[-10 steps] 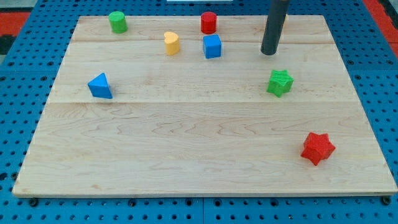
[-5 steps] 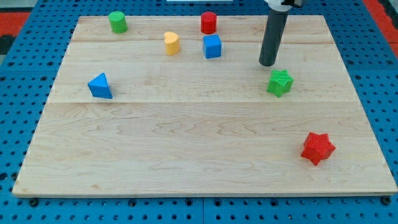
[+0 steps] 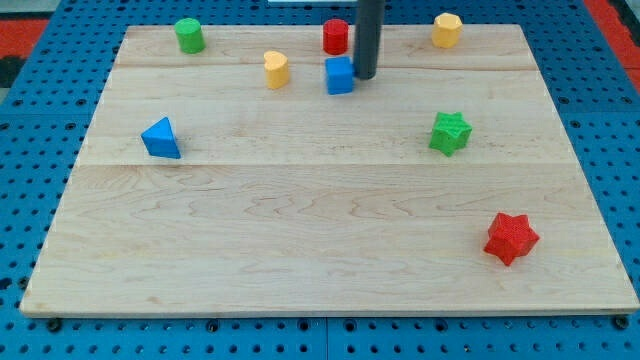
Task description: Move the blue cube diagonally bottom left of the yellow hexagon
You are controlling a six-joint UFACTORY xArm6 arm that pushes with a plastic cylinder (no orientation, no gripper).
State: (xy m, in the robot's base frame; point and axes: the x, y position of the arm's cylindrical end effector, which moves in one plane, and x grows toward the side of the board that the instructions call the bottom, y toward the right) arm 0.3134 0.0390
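Beside blue cube: my tip, red cylinder.

The only part of the robot that shows is a straight dark grey rod, round in section and smooth, with a matte finish and a faint lighter sheen along one side. It keeps one even width down to my tip, which ends blunt and flat.

My tip touches the right side of the blue cube. The red cylinder sits just above and left of it. The yellow hexagon sits up to its right. The green star lies down to its right.
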